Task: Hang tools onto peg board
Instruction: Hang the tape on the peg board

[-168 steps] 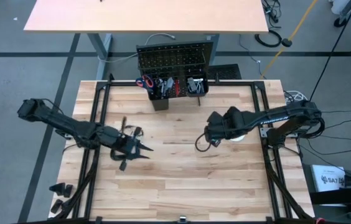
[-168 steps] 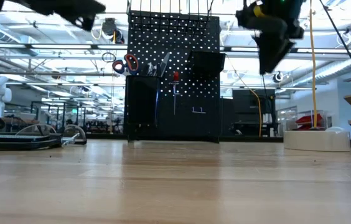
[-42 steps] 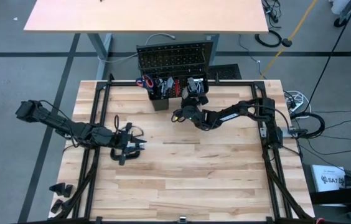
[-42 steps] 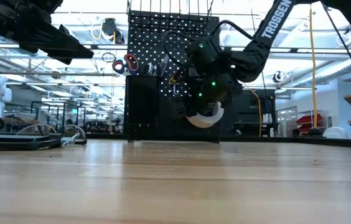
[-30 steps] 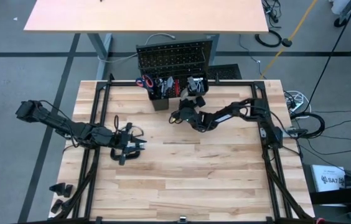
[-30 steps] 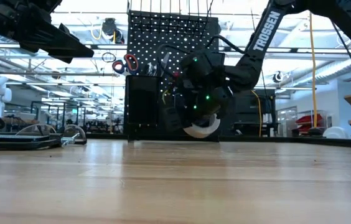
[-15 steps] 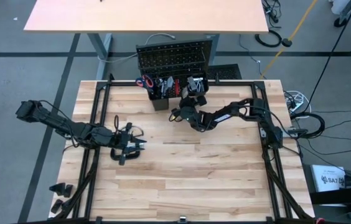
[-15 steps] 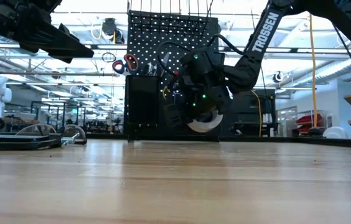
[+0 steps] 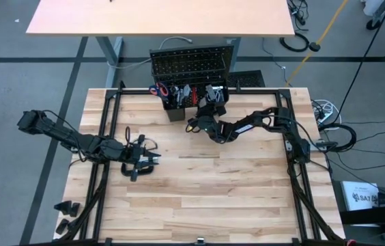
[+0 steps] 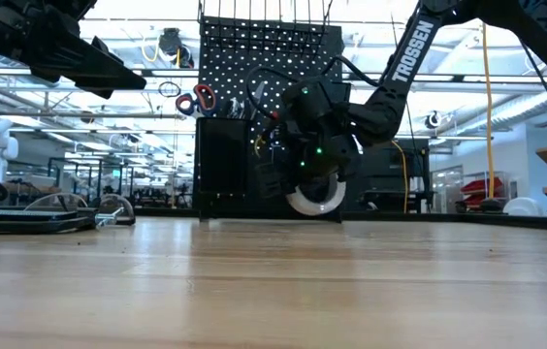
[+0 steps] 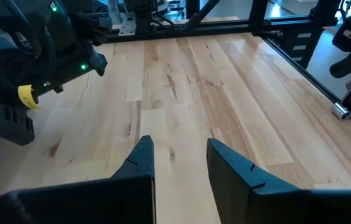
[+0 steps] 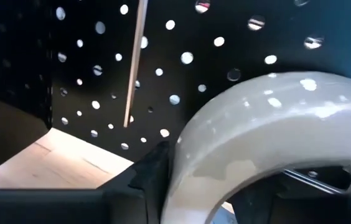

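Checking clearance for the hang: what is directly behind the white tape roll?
Behind the tape roll in the right pincer stands the peg board, its holes showing. The roll covers the board's part behind it.

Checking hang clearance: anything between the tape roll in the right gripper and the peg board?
Yes, a metal peg. The right gripper holds the white tape roll right at the peg board; a metal peg on the panel shows through its opening.

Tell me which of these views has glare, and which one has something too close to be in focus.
Low view: bright ceiling lights glare behind the peg board, leaving the arms in dark silhouette. Right wrist view: the white tape roll fills the near field, soft and out of focus, with specks of reflected light. High view: evenly lit.
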`<control>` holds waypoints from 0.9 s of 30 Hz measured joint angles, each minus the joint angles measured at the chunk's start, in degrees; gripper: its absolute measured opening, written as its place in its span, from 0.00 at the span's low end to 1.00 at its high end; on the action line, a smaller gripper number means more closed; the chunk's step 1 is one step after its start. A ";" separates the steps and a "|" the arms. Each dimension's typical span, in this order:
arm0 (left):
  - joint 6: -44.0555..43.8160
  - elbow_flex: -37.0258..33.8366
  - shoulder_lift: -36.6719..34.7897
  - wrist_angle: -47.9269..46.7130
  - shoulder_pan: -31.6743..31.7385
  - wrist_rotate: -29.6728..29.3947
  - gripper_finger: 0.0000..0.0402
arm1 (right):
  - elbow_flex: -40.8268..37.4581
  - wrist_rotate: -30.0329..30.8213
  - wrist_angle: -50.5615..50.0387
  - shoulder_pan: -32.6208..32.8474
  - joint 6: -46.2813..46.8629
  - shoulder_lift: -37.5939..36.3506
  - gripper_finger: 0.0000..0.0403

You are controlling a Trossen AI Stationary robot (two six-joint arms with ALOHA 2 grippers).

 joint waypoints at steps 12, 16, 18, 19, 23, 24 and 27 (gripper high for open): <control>-0.02 0.00 0.00 -0.03 0.00 0.00 0.21 | 0.00 -1.63 -2.25 -0.21 -0.35 -0.09 0.36; -0.02 0.00 -0.01 -0.02 0.00 0.00 0.21 | 0.02 -6.48 -4.49 -1.33 1.08 -0.17 0.37; -0.04 0.00 0.02 -0.04 0.00 0.00 0.21 | 0.01 -8.89 -6.30 -1.94 3.21 -0.17 0.37; -0.04 0.00 0.02 -0.03 0.00 0.00 0.21 | 0.02 -9.50 -7.01 -2.24 3.90 -0.17 0.37; -0.07 0.00 0.02 -0.02 0.00 0.00 0.21 | 0.04 -9.65 -7.60 -2.55 4.13 -0.22 0.37; -0.08 0.00 0.02 -0.04 0.00 0.00 0.21 | 0.04 -9.63 -7.53 -2.55 3.50 -0.22 0.37; -0.07 0.00 -0.01 -0.02 0.00 0.00 0.21 | 0.04 -9.62 -7.39 -2.55 2.27 -0.22 0.37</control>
